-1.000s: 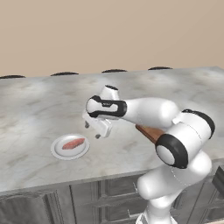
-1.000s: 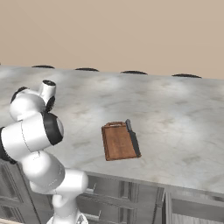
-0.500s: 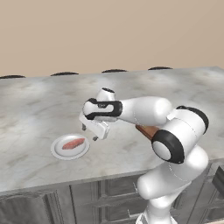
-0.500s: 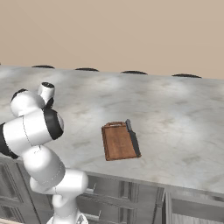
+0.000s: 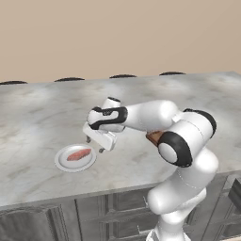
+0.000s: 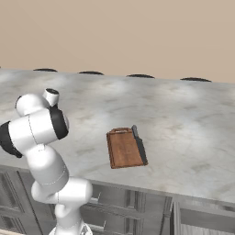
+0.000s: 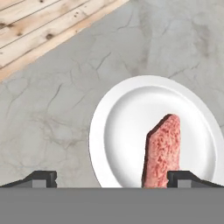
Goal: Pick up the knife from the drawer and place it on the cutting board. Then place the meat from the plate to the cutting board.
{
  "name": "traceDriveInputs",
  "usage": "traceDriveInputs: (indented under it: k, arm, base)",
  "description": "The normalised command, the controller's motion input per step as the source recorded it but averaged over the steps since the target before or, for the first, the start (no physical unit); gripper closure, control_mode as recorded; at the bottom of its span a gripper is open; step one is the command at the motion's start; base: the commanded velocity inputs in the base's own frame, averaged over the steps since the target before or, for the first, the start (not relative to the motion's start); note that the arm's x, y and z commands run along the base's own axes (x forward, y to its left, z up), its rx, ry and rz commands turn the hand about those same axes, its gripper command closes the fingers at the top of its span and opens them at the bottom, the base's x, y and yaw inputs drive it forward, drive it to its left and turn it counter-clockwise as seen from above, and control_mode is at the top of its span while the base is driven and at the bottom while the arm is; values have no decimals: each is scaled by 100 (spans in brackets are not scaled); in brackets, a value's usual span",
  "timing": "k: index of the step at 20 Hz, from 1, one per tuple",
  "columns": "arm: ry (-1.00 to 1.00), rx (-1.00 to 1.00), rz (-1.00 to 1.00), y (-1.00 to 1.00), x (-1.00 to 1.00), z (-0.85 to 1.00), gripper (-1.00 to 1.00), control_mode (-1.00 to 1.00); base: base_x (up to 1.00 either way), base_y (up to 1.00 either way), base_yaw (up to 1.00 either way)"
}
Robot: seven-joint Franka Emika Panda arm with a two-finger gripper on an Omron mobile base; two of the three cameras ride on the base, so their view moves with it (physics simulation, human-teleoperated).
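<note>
One meat (image 7: 161,151) slab on one plate (image 7: 114,127) — below the spread jaws, nearer one tip; one knife (image 6: 139,144) on one cutting board (image 6: 123,148).

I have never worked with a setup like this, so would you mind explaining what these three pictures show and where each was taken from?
All three are rendered, not photographed. The machine is a white robot arm on a driving base in a simulated kitchen. Two pictures come from cameras on the base, behind the arm to its left and right. The third comes from a camera on the hand, looking along the gripper.

On the marble counter a white plate holds a slab of raw meat. Further right lies a wooden cutting board, with a knife along its right edge. The gripper hangs open just above the plate's right side and holds nothing. In the hand view the meat lies near one fingertip.
</note>
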Motion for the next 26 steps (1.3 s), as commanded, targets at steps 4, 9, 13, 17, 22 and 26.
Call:
traceDriveInputs:
  k: [4, 9, 13, 17, 22, 26]
  arm:
    - [0, 0, 1, 29, 19, -5, -100, -100]
    - [0, 0, 0, 20, 14, -6, -100, -100]
    - [1, -2, 0, 2, 7, -6, -100, -100]
    - [2, -2, 0, 0, 3, -10, -100, -100]
    - [0, -3, 0, 0, 7, -20, -100, -100]
    - [0, -5, 0, 1, 16, -24, -100, -100]
  base:
    - [0, 0, 0]
    - [0, 0, 0]
    - [0, 0, 0]
    - [0, 0, 0]
    - [0, 0, 0]
    - [0, 0, 0]
